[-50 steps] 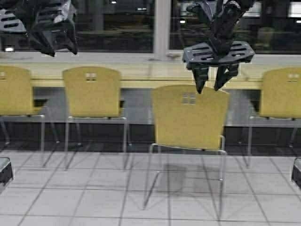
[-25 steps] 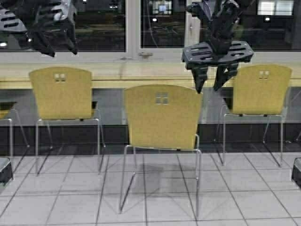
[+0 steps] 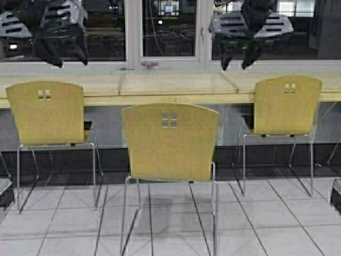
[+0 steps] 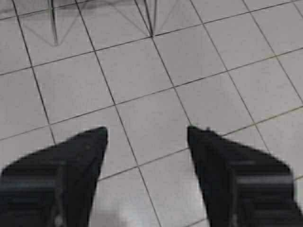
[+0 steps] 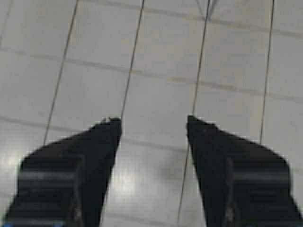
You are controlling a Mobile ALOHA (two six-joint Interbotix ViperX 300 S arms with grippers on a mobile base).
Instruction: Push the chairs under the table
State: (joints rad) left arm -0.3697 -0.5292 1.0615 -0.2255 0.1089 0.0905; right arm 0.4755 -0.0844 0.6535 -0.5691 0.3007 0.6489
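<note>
Facing the table (image 3: 170, 85), we see three chairs along its front edge. The middle chair (image 3: 170, 141) stands well out from it, nearest us; the left chair (image 3: 47, 113) and the right chair (image 3: 286, 105) sit close in, backs against the edge. Our left gripper (image 3: 68, 57) hangs high at upper left, fingers spread, holding nothing. Our right gripper (image 3: 238, 61) hangs high above the table, fingers likewise parted and empty. Both wrist views show only tiled floor (image 4: 156, 99) between the fingertips.

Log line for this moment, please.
middle chair: out from table | left gripper: raised, open | right gripper: raised, open
</note>
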